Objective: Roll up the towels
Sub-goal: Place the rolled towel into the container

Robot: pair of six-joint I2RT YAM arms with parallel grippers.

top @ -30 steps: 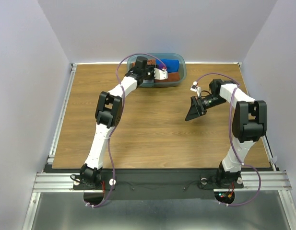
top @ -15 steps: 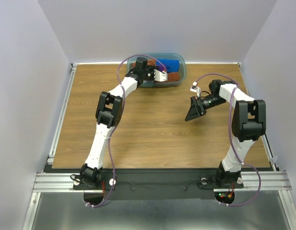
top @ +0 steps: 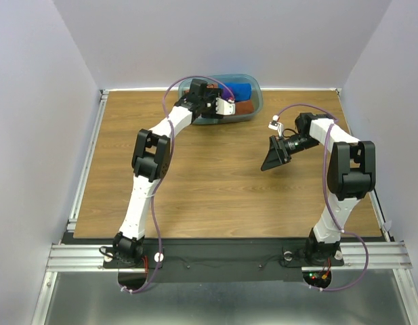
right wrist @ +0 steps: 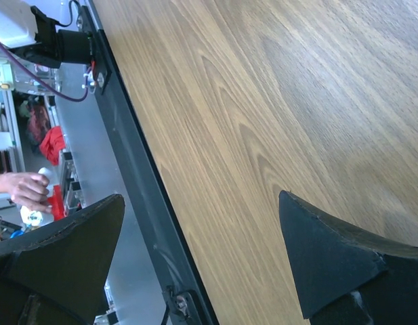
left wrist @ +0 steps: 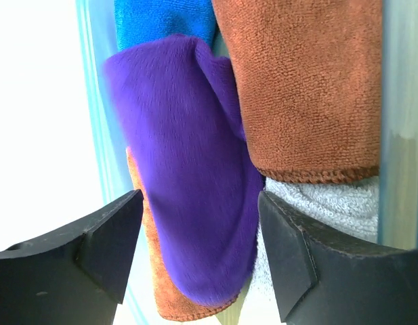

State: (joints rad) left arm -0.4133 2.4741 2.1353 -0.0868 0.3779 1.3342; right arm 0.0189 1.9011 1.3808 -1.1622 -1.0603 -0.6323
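- Top external: left gripper (top: 214, 108) has edged deeper into the teal tub (top: 257, 95) at the desk's (top: 127, 135) far edge. Right gripper (top: 272, 157) unchanged, near the right edge.
- Left wrist: jaws spread astride the purple towel (left wrist: 188, 189) in the tub, no longer pinching. Step judged: placing. Next: lift out empty.
- Right wrist: jaws spread, idle above the desk.
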